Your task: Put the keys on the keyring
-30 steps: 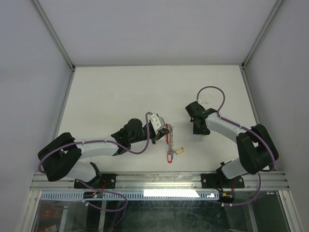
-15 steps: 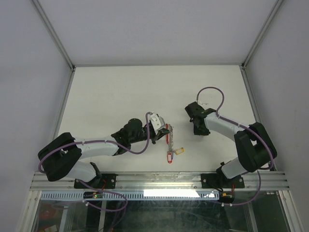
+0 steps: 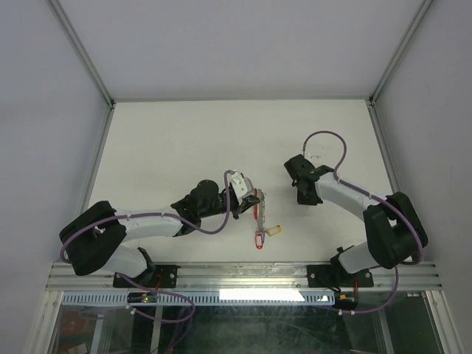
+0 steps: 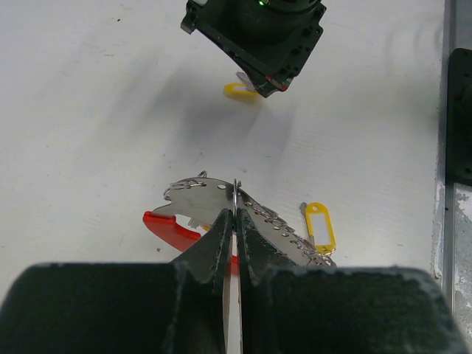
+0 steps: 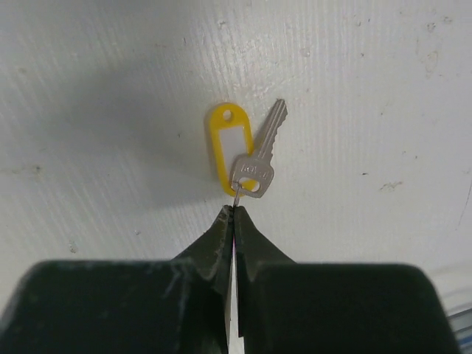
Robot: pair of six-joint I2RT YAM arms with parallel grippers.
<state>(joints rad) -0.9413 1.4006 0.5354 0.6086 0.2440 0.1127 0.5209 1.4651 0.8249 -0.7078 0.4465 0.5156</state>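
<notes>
In the left wrist view my left gripper [image 4: 234,215] is shut on the keyring [image 4: 169,229], a loop with a red arc and a grey metal part, held well above the table. A key with a yellow tag [image 4: 321,227] lies by it. From above, the keyring [image 3: 257,209] has a red tag [image 3: 259,240] and a yellow tag [image 3: 276,230] at its near end. My right gripper [image 5: 234,212] is shut on the thin wire loop of another key [image 5: 259,156] with a yellow tag [image 5: 229,147], which lies flat on the table. In the top view this key is hidden under my right gripper [image 3: 306,198].
The white table [image 3: 177,140] is walled by grey panels at the back and both sides. A metal rail [image 3: 243,276] runs along the near edge by the arm bases. My right gripper's black body [image 4: 258,37] faces the left wrist camera across the table.
My right gripper has shut on the wire loop of the yellow-tagged key, and its arm shifted slightly. The left arm and the keyring stay where they were.
</notes>
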